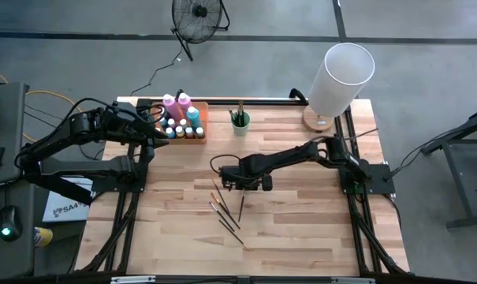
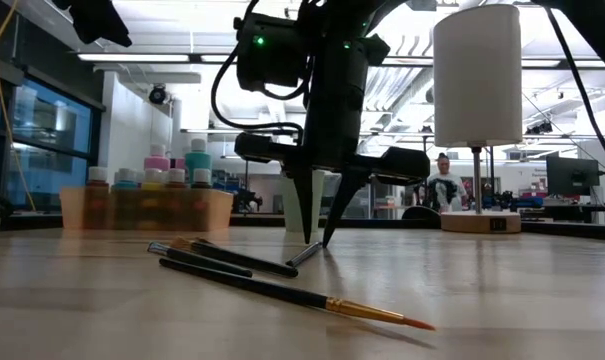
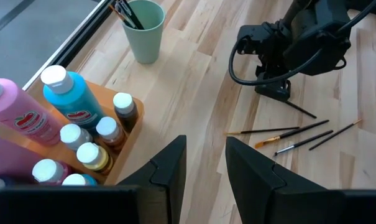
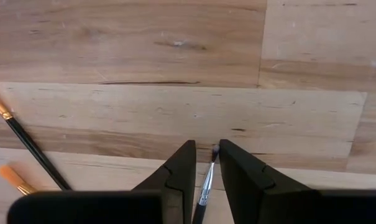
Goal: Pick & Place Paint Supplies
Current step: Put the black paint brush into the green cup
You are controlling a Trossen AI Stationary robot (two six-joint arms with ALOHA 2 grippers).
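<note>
- The right gripper [image 4: 204,167] is down on the table [image 1: 301,229], its fingers open around one thin brush [image 4: 207,180].
- The left gripper [image 3: 205,163] hovers near the orange tray [image 1: 201,126], fingers a little apart, holding nothing.

My two arms [image 1: 285,162] are matte black, built of boxy links with rounded joints. A black cable [image 3: 237,62] loops loosely off my right wrist housing, where a small green light [image 2: 259,41] glows. My fingers [image 4: 175,180] are dark, angular wedges with stepped inner faces, tapering toward narrow tips. My left arm [image 1: 80,134] shows the same black casing. Both bases sit on black frame rails at the table's edges.
</note>
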